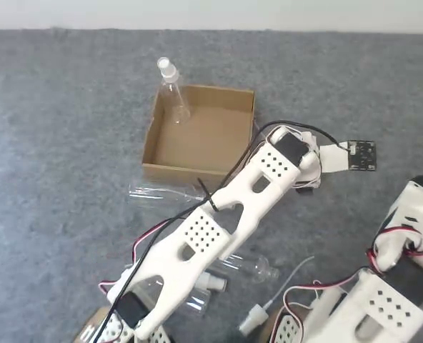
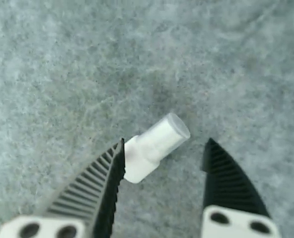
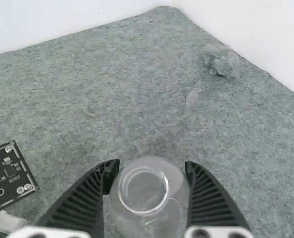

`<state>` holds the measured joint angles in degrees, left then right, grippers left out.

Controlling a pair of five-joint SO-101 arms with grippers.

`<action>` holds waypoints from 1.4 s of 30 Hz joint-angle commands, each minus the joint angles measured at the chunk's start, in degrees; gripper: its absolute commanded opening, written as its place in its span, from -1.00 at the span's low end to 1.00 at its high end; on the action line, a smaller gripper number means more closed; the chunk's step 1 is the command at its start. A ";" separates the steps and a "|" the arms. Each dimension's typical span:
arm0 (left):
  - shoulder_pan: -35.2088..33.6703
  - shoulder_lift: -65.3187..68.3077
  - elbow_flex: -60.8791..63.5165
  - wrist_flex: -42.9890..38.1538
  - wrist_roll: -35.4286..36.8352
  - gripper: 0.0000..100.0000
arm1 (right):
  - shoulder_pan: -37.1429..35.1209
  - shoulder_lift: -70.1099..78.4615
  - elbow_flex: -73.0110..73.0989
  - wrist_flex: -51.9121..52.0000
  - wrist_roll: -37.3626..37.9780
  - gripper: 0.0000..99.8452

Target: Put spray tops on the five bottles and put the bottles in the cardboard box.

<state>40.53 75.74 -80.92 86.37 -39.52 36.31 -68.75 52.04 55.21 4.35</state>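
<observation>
1. Nearest the arm bases, well to the near side of the cardboard box (image 1: 161, 139), a loose spray top (image 1: 254, 316) with its thin dip tube lies on the grey bench (image 1: 54, 143).
2. A little closer to the box, a clear lying bottle (image 1: 253, 269) rests on its side, partly under the left arm (image 1: 211, 229).
3. To the near right of the box, the right fingers (image 3: 82, 203) are closed on an uncapped bottle (image 3: 144, 191). They press against both sides of its shoulder. The bottle's round mouth is open, with no top on it.
4. Just beside the box's near wall, a second lying bottle (image 1: 158, 193) rests on its side along that wall.
5. Just right of the box, the left fingers (image 2: 105, 188) are spread apart above the bench. A white spray top (image 2: 154, 146) lies on its side on the bench between them. One fingertip overlaps its wider collar, and I cannot tell whether they touch. The other finger stands apart from it.
6. The box is open-topped and holds one capped bottle (image 1: 172, 93). It stands in the far left corner with its spray top on, rising above the rim.
</observation>
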 commanded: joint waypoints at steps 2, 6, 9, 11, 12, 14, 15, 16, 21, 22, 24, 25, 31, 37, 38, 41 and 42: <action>0.09 -0.26 -3.21 1.49 2.20 -0.47 | 0.40 -1.54 -4.40 -1.10 1.23 -0.83; 0.35 -0.18 -3.12 2.29 -0.09 -0.48 | 0.40 -1.54 -4.31 -1.10 1.32 -0.83; 0.35 -0.18 -3.12 4.31 -3.43 -0.59 | 0.40 -1.54 -4.22 -1.10 1.32 -0.83; 0.44 -0.18 -3.12 5.36 -4.48 -0.67 | 0.40 -1.54 -4.22 -1.10 1.32 -0.83; 0.44 -0.18 -3.12 6.15 -5.19 -0.70 | 0.40 -1.54 -4.22 -1.10 1.32 -0.83; 1.05 -0.35 -3.21 8.44 -5.98 -0.71 | 0.40 -1.54 -4.22 -1.10 1.32 -0.83; 1.58 -0.53 -3.30 9.67 -5.98 -0.71 | 0.40 -1.54 -4.22 -1.10 1.32 -0.83; 2.11 -0.62 -3.38 10.55 -5.71 -0.71 | 0.40 -1.54 -4.22 -1.10 1.32 -0.83; 3.87 -0.70 -3.56 11.25 -2.81 -0.60 | 0.40 -1.54 -4.22 -1.10 1.32 -0.83; 3.87 -0.70 -4.53 11.16 -1.32 -0.58 | 0.40 -1.54 -4.22 -1.10 1.41 -0.83; 3.69 -0.70 -8.40 12.04 1.23 -0.53 | 0.40 -1.54 -4.22 -1.10 1.41 -0.83; 3.52 -0.70 -10.59 13.01 2.20 -0.51 | 0.40 -1.54 -4.22 -1.10 1.41 -0.83; 3.16 -1.76 -14.81 14.07 5.36 -0.47 | 0.40 -1.54 -4.22 -1.10 1.41 -0.83; 3.08 -2.02 -14.90 8.97 13.54 -0.48 | 0.40 -1.54 -4.22 -1.10 1.41 -0.83; 3.08 -1.85 -14.81 7.82 15.38 -0.48 | 0.40 -1.54 -4.22 -1.10 1.41 -0.83; 2.99 -1.85 -14.81 5.19 19.43 -0.48 | 0.40 -1.54 -4.13 -1.10 1.41 -0.83; 2.99 -1.85 -14.81 3.78 21.10 -0.48 | 0.31 -1.54 -4.13 -1.19 1.41 -0.83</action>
<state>44.04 76.35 -92.97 94.73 -24.40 36.31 -68.75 52.04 55.21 4.79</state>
